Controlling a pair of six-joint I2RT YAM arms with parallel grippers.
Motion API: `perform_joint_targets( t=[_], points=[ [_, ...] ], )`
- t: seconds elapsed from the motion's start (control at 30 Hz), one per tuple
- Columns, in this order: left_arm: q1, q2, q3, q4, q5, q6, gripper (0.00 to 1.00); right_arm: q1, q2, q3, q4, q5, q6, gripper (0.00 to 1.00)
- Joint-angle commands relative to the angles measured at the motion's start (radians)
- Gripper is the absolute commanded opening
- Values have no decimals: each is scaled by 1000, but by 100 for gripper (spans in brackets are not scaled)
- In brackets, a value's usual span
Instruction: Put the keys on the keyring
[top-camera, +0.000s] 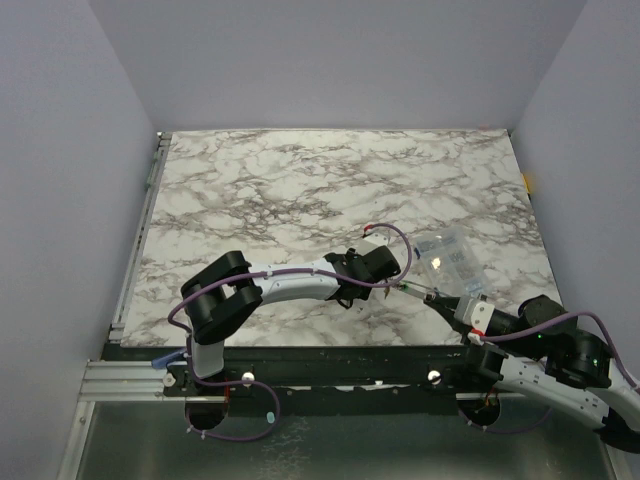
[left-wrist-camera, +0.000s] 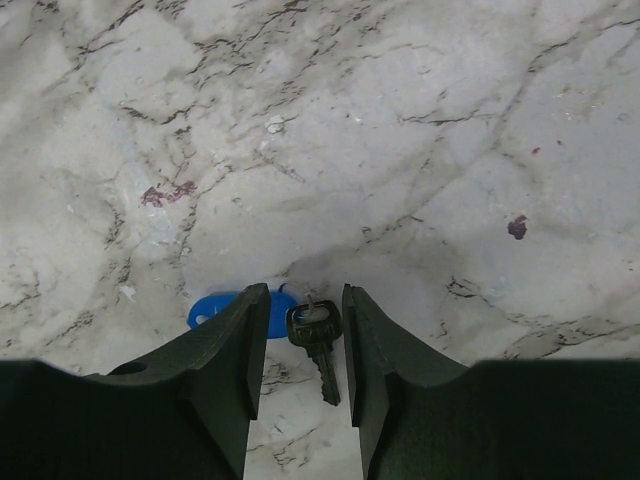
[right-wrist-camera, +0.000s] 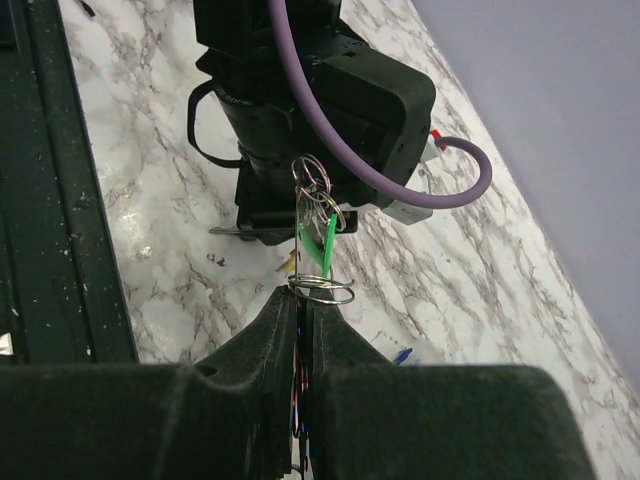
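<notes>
Near right of the table: my two grippers meet here, just on the near side of the clear plastic box (top-camera: 447, 262) that sits on the marble table (top-camera: 300, 180).
Left gripper (left-wrist-camera: 304, 296): pointed down at the marble, jaws standing apart, nothing in its grasp.
Between my left fingers (left-wrist-camera: 240, 345): a dark-headed key (left-wrist-camera: 315, 335) lies flat on the table, its blade pointing toward my wrist.
Blue key head (left-wrist-camera: 215, 310): on the marble just left of the dark-headed key, partly hidden behind my left finger. I cannot tell whether the two are joined.
Right gripper (right-wrist-camera: 303, 300): jaws pressed together on the keyring (right-wrist-camera: 322, 290), held above the marble close to my left wrist.
Keyring: seen almost edge-on at my right fingertips.
Green key (right-wrist-camera: 318, 245): stands up from the keyring, with small rings (right-wrist-camera: 312, 172) at its top.
</notes>
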Motion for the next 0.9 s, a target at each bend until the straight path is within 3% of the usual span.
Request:
perform_joint_targets(
  t=[0.0,0.4,0.87],
  points=[
    [-9,19,23,-65,-107,-63,39,6,-22,29,-26,31,27,2],
    [-11,43,15,-57,-76,-56,31,5,-5,0,-8,18,1,2],
    [-14,53,29,-48,-14,-39,36,6,4,15,-19,14,12,2]
  ],
)
